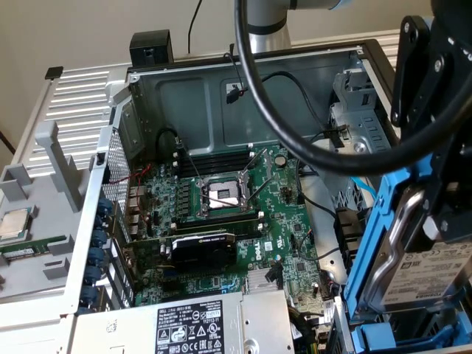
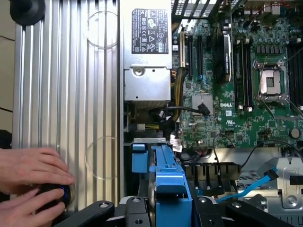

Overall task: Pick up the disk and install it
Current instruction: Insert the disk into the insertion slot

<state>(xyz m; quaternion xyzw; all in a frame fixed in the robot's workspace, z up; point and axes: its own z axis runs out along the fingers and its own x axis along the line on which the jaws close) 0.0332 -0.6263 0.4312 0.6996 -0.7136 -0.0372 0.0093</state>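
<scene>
The disk (image 1: 431, 274), a silver drive with a white label, stands on edge in its blue plastic carrier frame (image 1: 372, 243) at the exterior view's right, just over the front corner of the open computer case (image 1: 221, 81). The black gripper (image 2: 168, 209) is shut on it: in the wrist view its fingers (image 2: 135, 210) sit on either side of the blue carrier (image 2: 165, 182). Below the carrier lie the drive bay area and the edge of the green motherboard (image 2: 236, 113).
A grey power-supply box (image 1: 192, 324) fills the case's near corner. A thick black cable (image 1: 295, 144) loops across the case. The CPU socket (image 1: 221, 193) sits mid-board and a square CPU chip (image 1: 15, 223) rests outside. A person's hands (image 2: 28, 177) work a black knob on the ribbed table.
</scene>
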